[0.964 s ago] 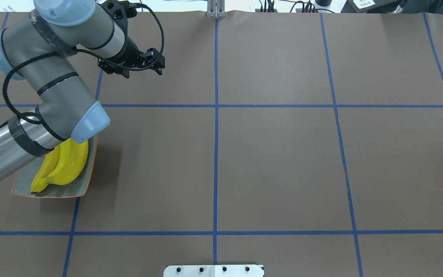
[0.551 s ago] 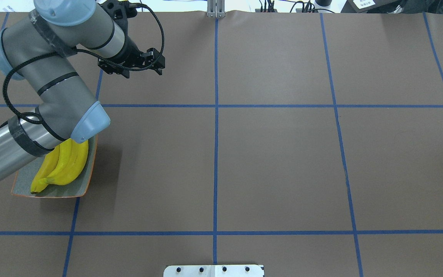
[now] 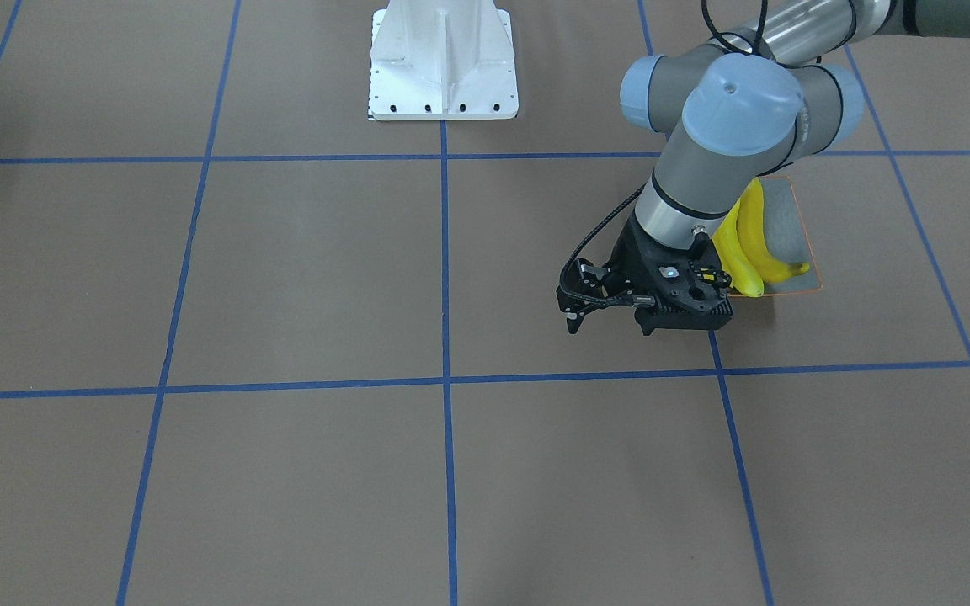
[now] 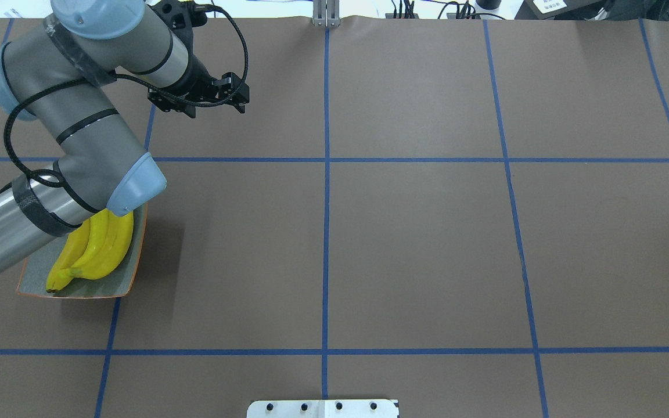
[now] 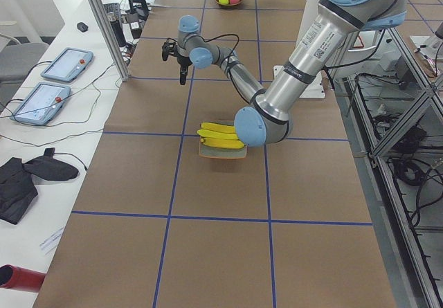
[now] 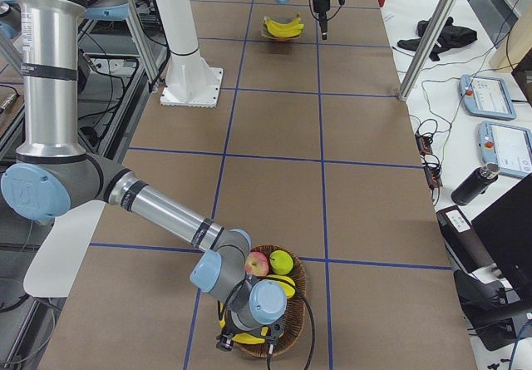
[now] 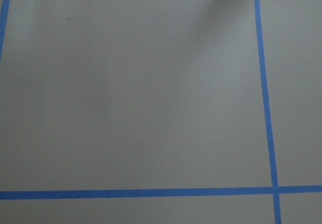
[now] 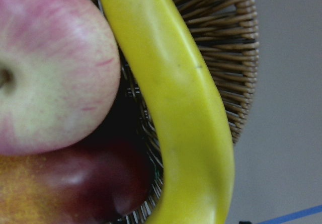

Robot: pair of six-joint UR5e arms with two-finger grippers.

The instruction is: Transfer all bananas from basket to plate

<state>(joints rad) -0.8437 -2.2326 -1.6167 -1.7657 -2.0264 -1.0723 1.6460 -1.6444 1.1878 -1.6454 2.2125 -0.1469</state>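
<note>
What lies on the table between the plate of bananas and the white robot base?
Only bare brown table, crossed by one blue tape line; the overhead view shows nothing standing between the plate and the base.

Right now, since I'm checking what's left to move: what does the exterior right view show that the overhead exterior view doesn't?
Only exterior right: the wicker basket at the near end, with a red apple and a banana in it, and the right arm reaching in. Only overhead: the left gripper close enough to see its jaws spread. Both: the plate holding bananas, and the left arm.
</note>
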